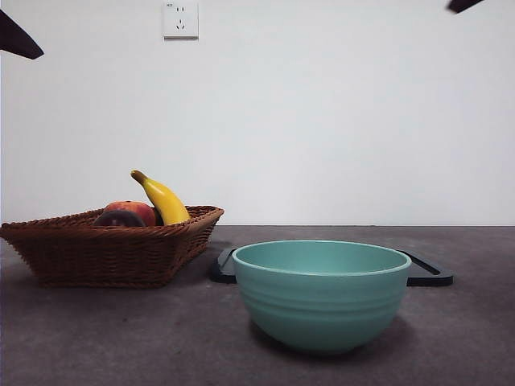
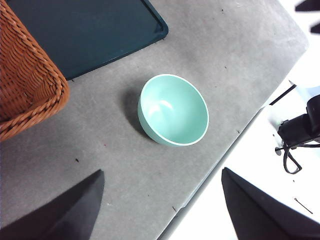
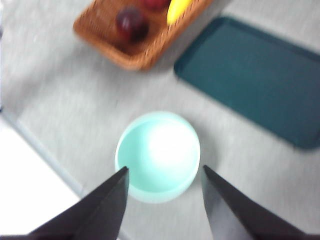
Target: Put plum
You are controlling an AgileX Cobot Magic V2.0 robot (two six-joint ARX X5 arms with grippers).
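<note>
Plum (image 3: pixel 131 23) lies in wicker basket (image 1: pixel 113 245) beside a red-orange fruit (image 1: pixel 135 211) and banana (image 1: pixel 164 199). Left claw (image 2: pixel 162 200) and right claw (image 3: pixel 165 192) both open, high above teal bowl (image 1: pixel 322 293) on counter (image 1: pixel 121 338)

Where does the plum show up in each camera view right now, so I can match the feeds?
Front view: the plum sits low in the wicker basket, in front of the red fruit, beside the banana.
Left wrist view: not in it; only a corner of the basket shows.
Right wrist view: the plum is inside the basket, blurred.
Shared landmark: the teal bowl, visible in all three.
</note>
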